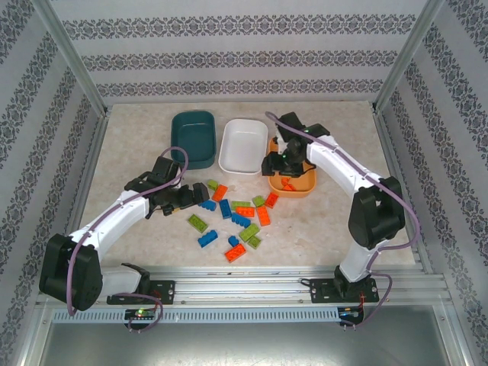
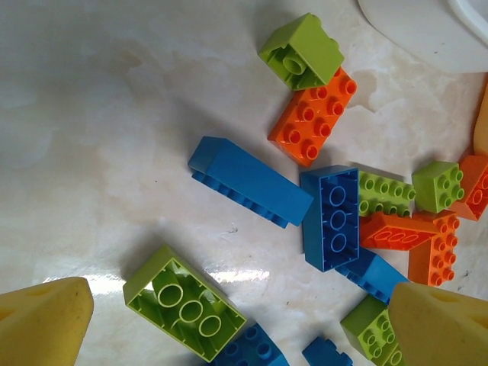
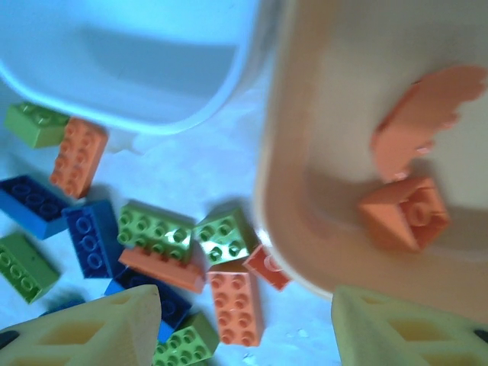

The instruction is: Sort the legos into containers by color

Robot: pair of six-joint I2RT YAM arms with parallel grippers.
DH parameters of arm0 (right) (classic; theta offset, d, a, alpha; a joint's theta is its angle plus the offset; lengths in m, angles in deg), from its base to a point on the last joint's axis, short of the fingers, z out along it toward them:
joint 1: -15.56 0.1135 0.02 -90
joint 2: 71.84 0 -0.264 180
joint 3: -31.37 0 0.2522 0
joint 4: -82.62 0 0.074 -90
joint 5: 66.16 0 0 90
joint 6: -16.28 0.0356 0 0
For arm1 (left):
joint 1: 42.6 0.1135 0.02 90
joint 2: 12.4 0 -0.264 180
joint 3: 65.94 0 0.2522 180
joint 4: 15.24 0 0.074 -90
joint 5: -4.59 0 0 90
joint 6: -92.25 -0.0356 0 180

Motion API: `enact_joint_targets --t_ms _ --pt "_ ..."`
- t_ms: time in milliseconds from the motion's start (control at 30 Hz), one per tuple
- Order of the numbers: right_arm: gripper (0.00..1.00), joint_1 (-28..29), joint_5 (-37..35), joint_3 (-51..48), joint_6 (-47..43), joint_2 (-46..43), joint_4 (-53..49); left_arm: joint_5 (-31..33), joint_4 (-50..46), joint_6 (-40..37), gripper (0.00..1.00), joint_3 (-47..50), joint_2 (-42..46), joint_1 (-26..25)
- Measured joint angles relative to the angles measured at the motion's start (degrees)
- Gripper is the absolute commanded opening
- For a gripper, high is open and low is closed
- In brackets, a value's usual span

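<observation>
Orange, blue and lime green legos (image 1: 238,217) lie scattered on the table in front of three containers: a dark teal tub (image 1: 192,137), a white tub (image 1: 244,145) and an orange tub (image 1: 299,189). My left gripper (image 1: 195,200) hovers at the pile's left edge, open wide; between its fingers lie an upturned lime green brick (image 2: 183,301) and blue bricks (image 2: 252,181). My right gripper (image 1: 279,168) hangs over the orange tub's (image 3: 276,191) near-left rim, open and holding nothing. Two orange bricks (image 3: 404,213) lie inside that tub, one of them blurred.
Patterned walls and metal posts close in the table on three sides. The white tub's corner (image 2: 427,30) is just beyond the pile. The two arms bend inward from the near rail (image 1: 244,288), with bare tabletop to the far left and right.
</observation>
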Motion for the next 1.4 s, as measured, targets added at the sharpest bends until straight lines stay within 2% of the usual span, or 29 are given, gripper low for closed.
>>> enact_joint_targets --t_ms 267,467,600,1033,1400 --pt "0.64 9.0 -1.6 -3.1 4.9 0.1 1.2 0.0 -0.8 -1.4 1.0 -0.9 -0.4 0.0" --pt "0.62 10.9 -4.6 -13.9 14.2 -1.9 4.7 0.3 -1.5 -1.4 1.0 -0.9 -0.4 0.0" --pt "0.6 11.7 -4.8 -16.2 17.1 -2.3 5.4 0.3 -1.9 -1.4 1.0 -0.9 -0.3 0.0" --pt "0.53 12.7 -3.0 -16.5 15.7 1.0 8.2 0.3 -2.0 -1.4 1.0 0.2 0.0 0.0" --pt "0.5 12.7 -3.5 -16.3 11.5 5.0 8.2 0.7 -2.2 -1.4 1.0 0.7 1.3 0.0"
